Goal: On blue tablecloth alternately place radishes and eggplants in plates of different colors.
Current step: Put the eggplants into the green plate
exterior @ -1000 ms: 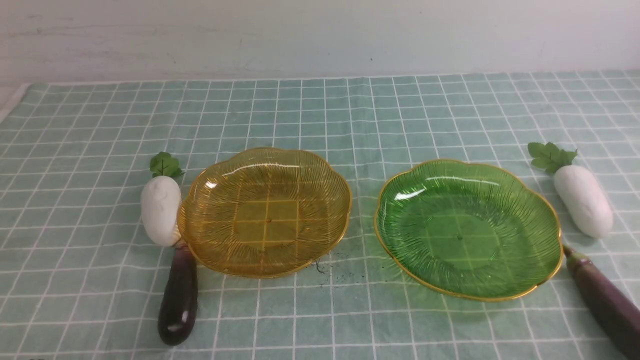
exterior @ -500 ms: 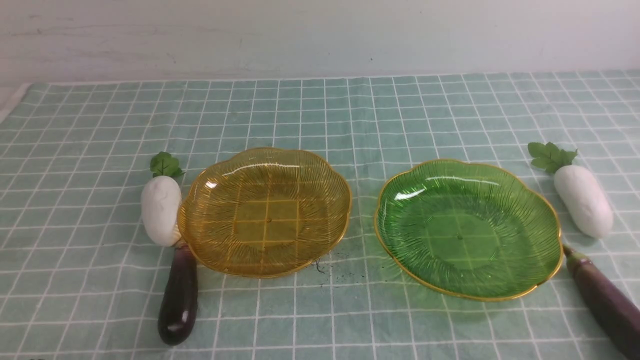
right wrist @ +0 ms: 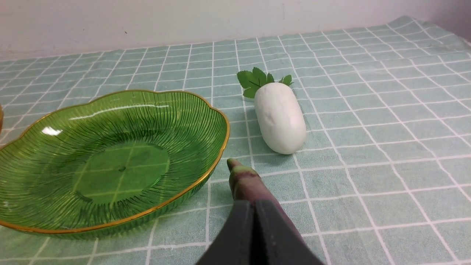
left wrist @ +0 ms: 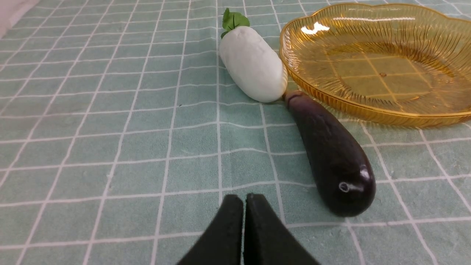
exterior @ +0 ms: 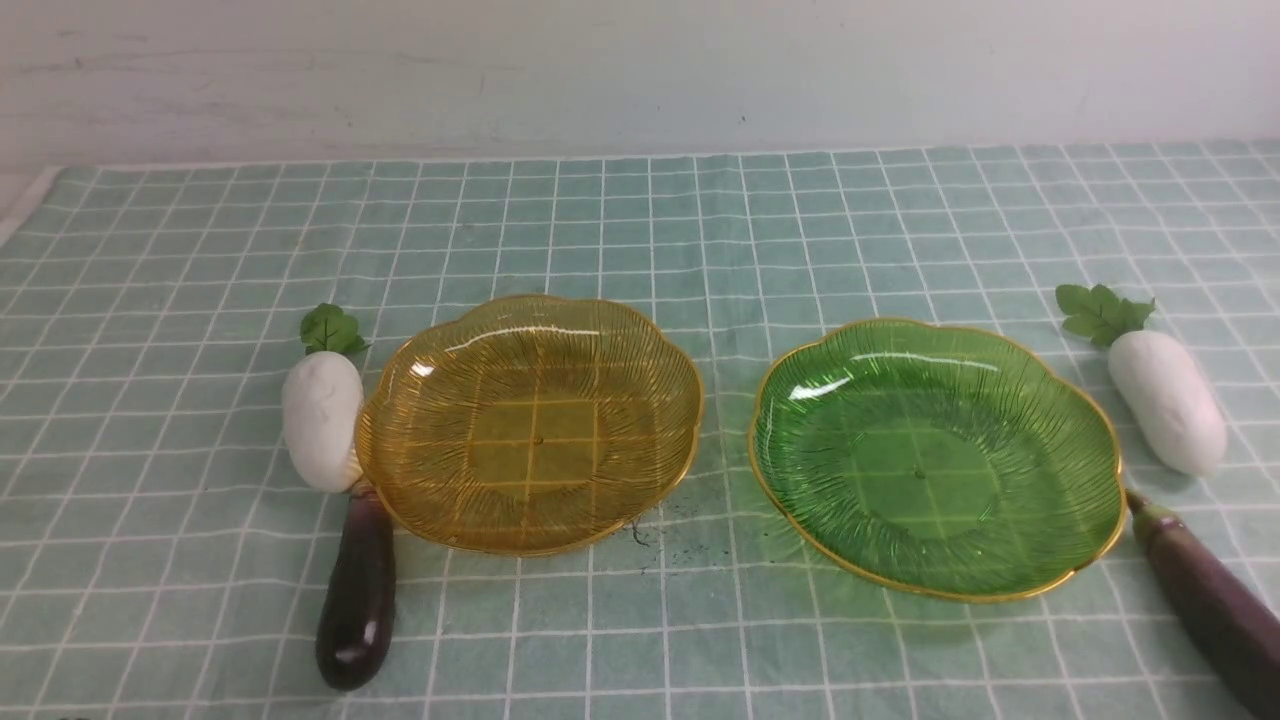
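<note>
On the blue tablecloth [exterior: 640, 230] an amber-yellow plate [exterior: 530, 425] lies left and a green plate [exterior: 935, 460] right, both empty. A white radish [exterior: 321, 420] touches the amber plate's left rim, with an eggplant [exterior: 357, 590] just nearer. Another radish [exterior: 1165, 400] and eggplant [exterior: 1210, 605] lie right of the green plate. Neither gripper shows in the front view. In the left wrist view my left gripper [left wrist: 244, 200] is shut and empty, short of the eggplant [left wrist: 331, 158] and radish [left wrist: 254, 64]. In the right wrist view my right gripper [right wrist: 254, 208] is shut, in front of the eggplant [right wrist: 244, 182], which it partly hides.
A pale wall [exterior: 640, 70] runs along the far edge of the table. The cloth's left edge [exterior: 25, 205] shows at the far left. A small dark smudge [exterior: 640, 535] marks the cloth between the plates.
</note>
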